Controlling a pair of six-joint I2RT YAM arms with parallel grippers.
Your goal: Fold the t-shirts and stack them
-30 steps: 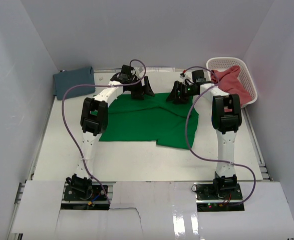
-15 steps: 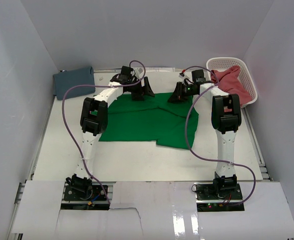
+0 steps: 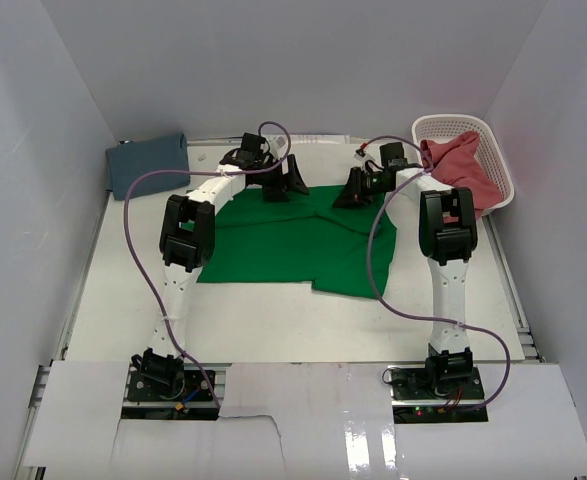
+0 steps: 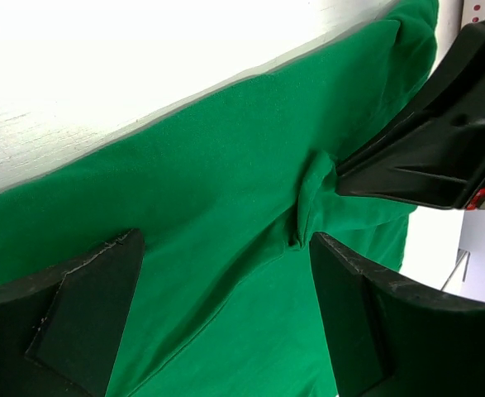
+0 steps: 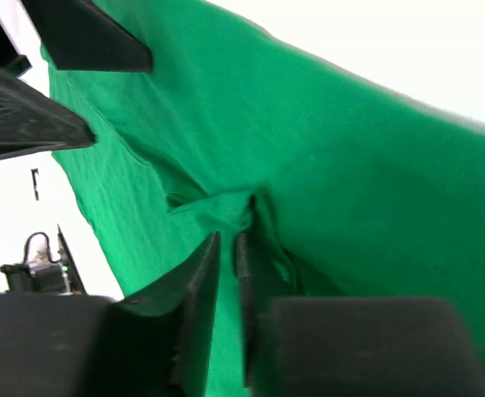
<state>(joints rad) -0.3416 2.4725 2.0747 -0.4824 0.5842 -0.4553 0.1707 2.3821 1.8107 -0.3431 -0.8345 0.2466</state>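
Your right gripper (image 5: 225,241) is just closing its jaws on a pucker of the green t-shirt (image 3: 293,240), which is lying spread at the top view's centre. Your left gripper (image 4: 225,240) is over the cloth near the same far edge with jaws wide apart, so only 1 hand is gripping for the fold.

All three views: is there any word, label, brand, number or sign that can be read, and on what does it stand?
None can be read in any view.
The green t-shirt, blue t-shirt, red t-shirt and white basket show no print or label.
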